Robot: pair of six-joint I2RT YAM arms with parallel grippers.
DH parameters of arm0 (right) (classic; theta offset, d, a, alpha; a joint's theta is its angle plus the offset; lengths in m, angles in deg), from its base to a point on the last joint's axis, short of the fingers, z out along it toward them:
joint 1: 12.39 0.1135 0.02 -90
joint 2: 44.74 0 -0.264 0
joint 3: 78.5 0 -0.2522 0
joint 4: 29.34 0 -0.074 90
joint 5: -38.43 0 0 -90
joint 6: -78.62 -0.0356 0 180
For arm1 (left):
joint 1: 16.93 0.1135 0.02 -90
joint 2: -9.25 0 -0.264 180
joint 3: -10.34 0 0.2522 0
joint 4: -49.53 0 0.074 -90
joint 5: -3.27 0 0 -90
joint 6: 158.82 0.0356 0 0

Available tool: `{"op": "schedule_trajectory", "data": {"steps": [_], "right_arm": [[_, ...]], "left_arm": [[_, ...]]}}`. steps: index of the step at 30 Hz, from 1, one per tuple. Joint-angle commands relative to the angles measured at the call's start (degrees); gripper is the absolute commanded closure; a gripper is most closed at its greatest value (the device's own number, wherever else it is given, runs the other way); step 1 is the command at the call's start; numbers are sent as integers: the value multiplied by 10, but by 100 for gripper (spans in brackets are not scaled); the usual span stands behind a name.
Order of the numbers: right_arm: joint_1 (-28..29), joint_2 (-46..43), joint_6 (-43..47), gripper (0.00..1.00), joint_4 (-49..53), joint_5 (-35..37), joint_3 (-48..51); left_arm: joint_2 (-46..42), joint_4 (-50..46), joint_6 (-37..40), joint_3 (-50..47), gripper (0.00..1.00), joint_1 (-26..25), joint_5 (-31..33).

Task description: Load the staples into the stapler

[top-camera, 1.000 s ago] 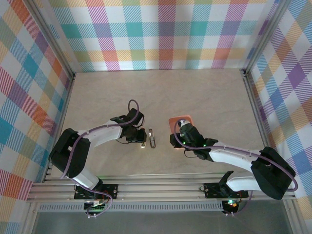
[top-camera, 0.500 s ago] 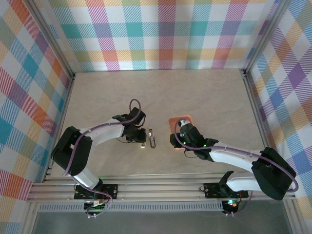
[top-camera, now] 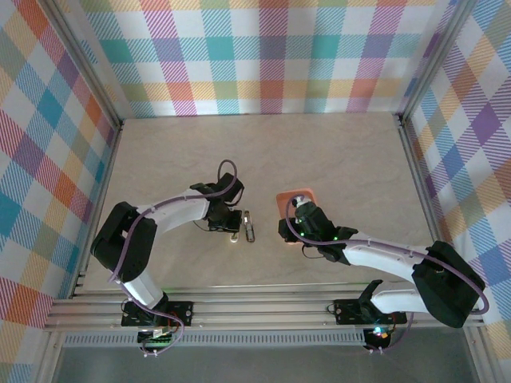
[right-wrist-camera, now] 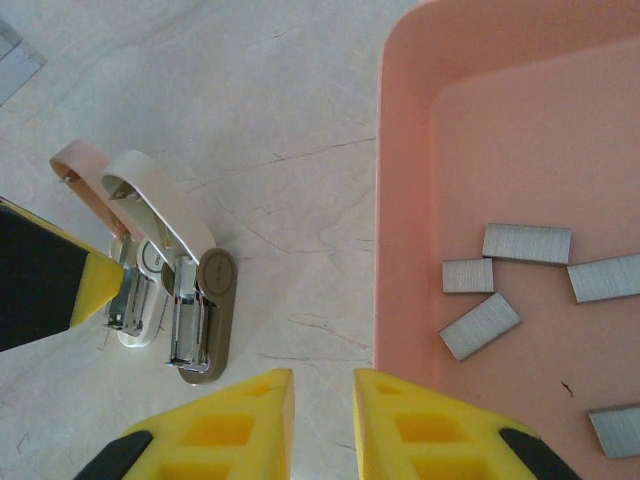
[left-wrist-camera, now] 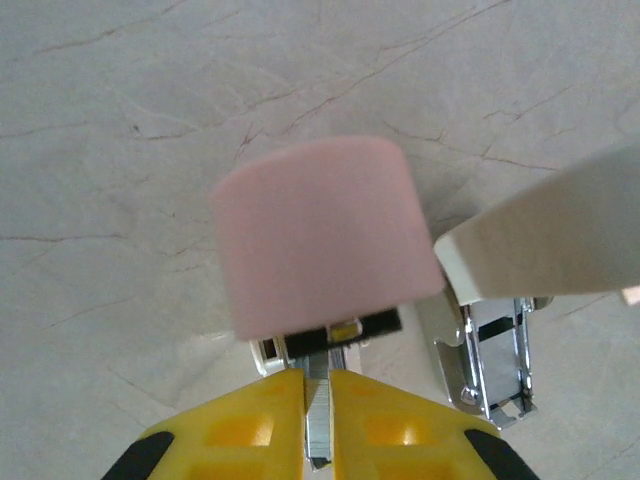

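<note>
Left end effector (left-wrist-camera: 318, 420): clamped, seemingly, on white-and-pink mini stapler (left-wrist-camera: 320, 235).
Right end effector (right-wrist-camera: 323, 420): held slightly apart over salmon-orange plastic tray (right-wrist-camera: 400, 200).

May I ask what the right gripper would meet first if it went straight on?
Probably the table, beside the rim of the salmon tray, though depth ahead of the right gripper is unclear.

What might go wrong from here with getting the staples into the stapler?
1. The left gripper is clamped on the metal rail of the pink-topped mini stapler, not the white-topped grey metal stapler close beside it: the wrong one may get loaded, or a tug may knock its neighbour.
2. The short grey staple strips lie flat in the salmon-orange tray; the right gripper, jaws barely apart at its rim, may slip on them.
</note>
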Motion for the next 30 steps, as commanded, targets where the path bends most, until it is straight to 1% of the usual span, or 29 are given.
{"op": "schedule_trajectory", "data": {"steps": [1, 10, 21, 25, 28, 30], "right_arm": [[-6, -14, 10, 77, -4, 9, 12], [-6, -22, 10, 77, -6, 11, 19], [-6, -29, 10, 77, -11, 11, 26], [-6, -30, 15, 77, -8, 11, 25], [-5, -35, 18, 77, -3, 13, 26], [-6, -40, 19, 77, 0, 16, 26]], "left_arm": [[9, -28, 13, 19, 87, -12, 3], [1, -59, 17, 41, 89, -12, 11], [-57, -111, 25, 44, 89, -12, 36], [-73, -161, 38, 51, 89, -12, 74], [-65, -239, 54, 66, 89, -12, 138], [-51, -295, 65, 75, 89, -11, 193]]}}
